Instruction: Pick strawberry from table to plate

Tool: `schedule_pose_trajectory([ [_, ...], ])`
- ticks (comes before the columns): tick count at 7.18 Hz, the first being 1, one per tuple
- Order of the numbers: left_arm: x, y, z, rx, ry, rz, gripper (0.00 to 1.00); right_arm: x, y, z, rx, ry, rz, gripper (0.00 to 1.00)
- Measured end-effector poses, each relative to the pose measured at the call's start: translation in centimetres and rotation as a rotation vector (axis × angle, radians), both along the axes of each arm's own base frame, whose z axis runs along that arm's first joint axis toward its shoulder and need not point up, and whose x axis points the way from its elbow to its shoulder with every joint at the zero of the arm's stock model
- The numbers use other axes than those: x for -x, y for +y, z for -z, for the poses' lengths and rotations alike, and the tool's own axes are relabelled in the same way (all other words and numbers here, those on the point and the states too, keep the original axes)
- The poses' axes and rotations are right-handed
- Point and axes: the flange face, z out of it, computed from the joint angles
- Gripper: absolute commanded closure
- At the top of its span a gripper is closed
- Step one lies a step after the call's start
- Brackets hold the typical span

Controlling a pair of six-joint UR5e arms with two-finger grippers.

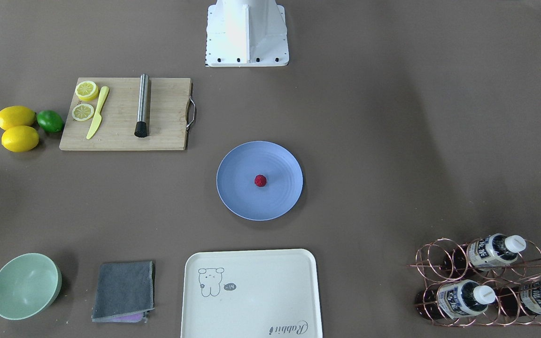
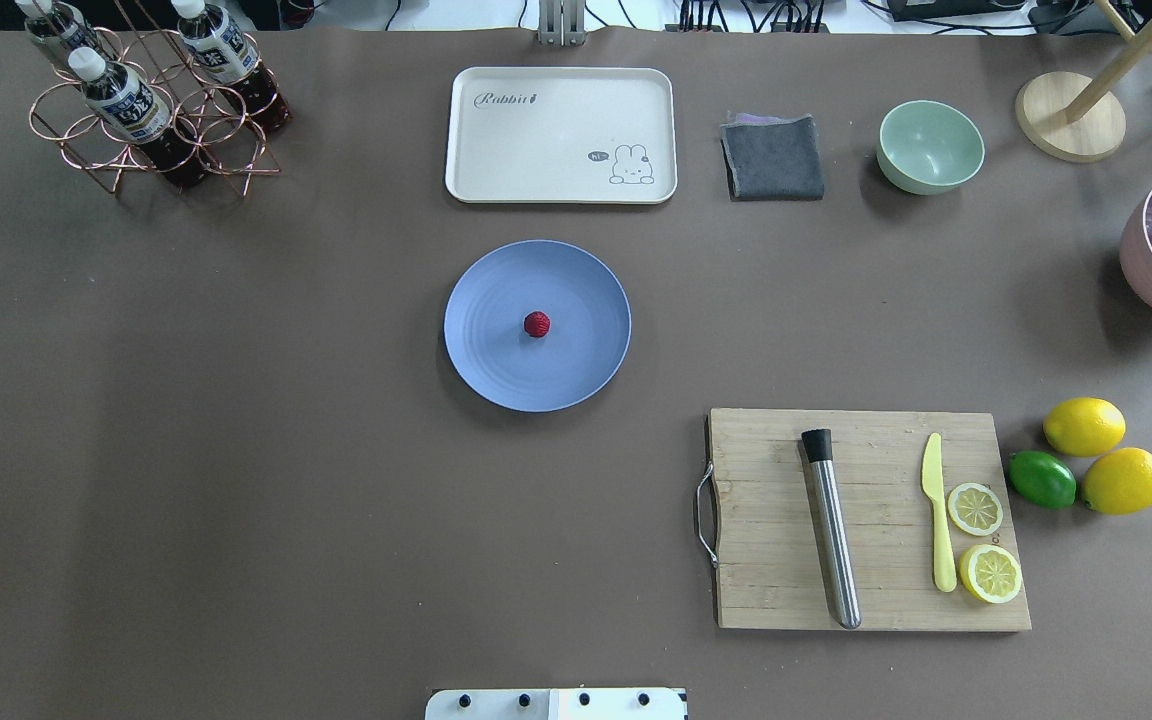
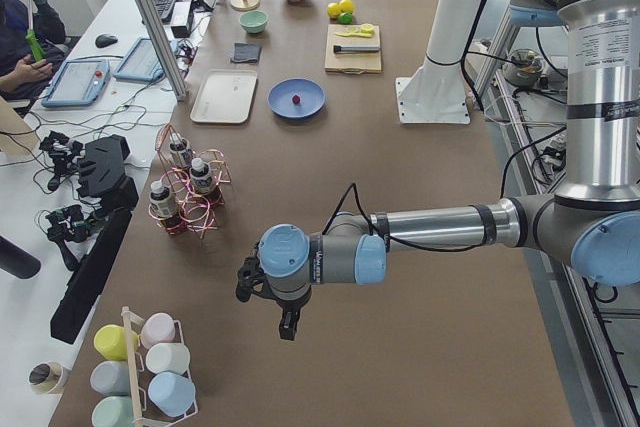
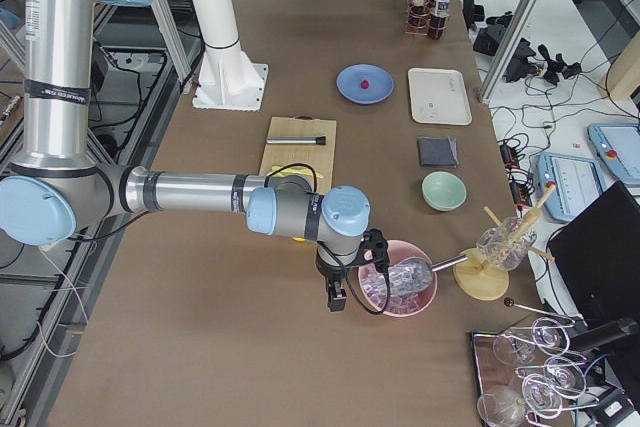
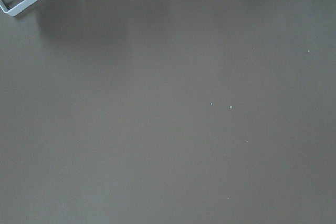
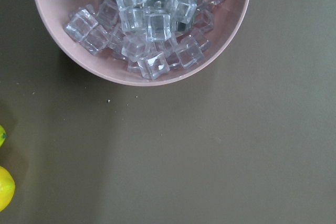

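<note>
From the front, the strawberry (image 1: 260, 180) is sitting at the middle of the plate (image 1: 237, 199), well inside its rim, with bare table (image 1: 369, 141) lying open all around. From the left end, the left gripper (image 3: 288, 329) is hanging over open table; clenched or released, I cannot tell. From the right end, the right gripper (image 4: 336, 301) is hovering just beside the pink ice bowl (image 4: 429, 297), and its state is likewise unclear.

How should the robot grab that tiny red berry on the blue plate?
Probably from straight above, pinching the strawberry across its round middle. It sits alone at the centre of the shallow plate, so nothing blocks a top-down reach.
</note>
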Motion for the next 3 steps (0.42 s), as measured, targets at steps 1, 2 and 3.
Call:
schedule_pose_trajectory([
  [1,0.00,0.06,-0.06,0.003,0.000,0.001,0.02,0.00,0.04,-0.22,0.005,0.000,0.000,0.00],
  [2,0.00,0.06,-0.06,0.003,0.000,0.002,0.02,0.01,0.06,-0.36,0.008,-0.001,0.000,0.00],
  [3,0.01,0.07,-0.09,0.004,-0.001,0.003,0.02,0.02,0.12,-0.44,0.010,-0.001,0.000,0.00],
])
